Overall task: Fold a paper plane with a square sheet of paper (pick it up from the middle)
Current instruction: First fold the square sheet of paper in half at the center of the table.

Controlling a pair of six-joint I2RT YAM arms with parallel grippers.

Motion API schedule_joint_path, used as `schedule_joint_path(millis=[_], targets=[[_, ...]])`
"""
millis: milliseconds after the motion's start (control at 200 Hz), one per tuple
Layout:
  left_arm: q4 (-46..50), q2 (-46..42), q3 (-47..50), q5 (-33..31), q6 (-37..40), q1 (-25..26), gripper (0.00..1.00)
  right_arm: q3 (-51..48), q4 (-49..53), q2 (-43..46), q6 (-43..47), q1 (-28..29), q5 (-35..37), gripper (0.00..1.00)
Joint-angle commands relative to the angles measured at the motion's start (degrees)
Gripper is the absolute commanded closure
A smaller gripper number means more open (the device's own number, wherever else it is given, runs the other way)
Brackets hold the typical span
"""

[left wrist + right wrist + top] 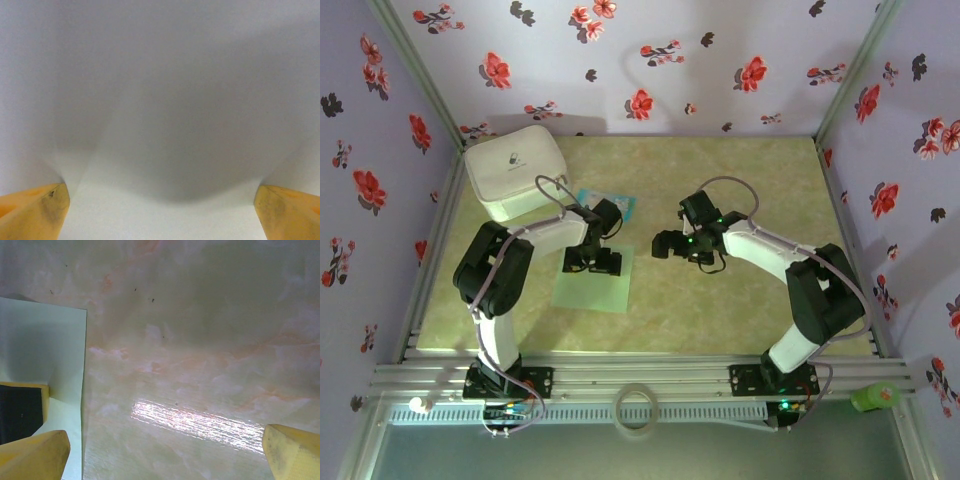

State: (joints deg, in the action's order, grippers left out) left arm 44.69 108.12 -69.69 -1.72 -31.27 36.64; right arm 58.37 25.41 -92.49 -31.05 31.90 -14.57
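Note:
The square sheet of paper (590, 288) lies flat on the marbled table, pale mint green. My left gripper (592, 264) is down over the sheet's far half, open, its yellow fingers (35, 210) spread wide with plain paper (160, 100) between them and nothing held (162, 212). To the right of the sheet my right gripper (678, 250) hovers low over bare table, open (165, 455). In the right wrist view the paper's right edge (45, 340) lies at the left, with a yellow-padded finger of the left gripper (22, 402) on it.
A white lidded box (515, 170) stands at the back left. A small blue-and-white packet (608, 203) lies just behind the left gripper. Floral walls close three sides. A tape roll (637, 408) and a green object (875, 397) sit by the near rail.

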Motion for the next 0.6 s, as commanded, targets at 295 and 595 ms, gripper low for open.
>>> schedule_joint_path(millis=[295,595], targets=[[0.7,1.5,0.5,0.4,-0.3,1.8,0.2,1.5,0.4,0.3,0.6,0.4,1.4,0.01],[1.3,-0.1,-2.6,-0.9,-1.2,3.2,0.47,0.6,0.6,3.4,0.2,0.4,6.5,0.01]])
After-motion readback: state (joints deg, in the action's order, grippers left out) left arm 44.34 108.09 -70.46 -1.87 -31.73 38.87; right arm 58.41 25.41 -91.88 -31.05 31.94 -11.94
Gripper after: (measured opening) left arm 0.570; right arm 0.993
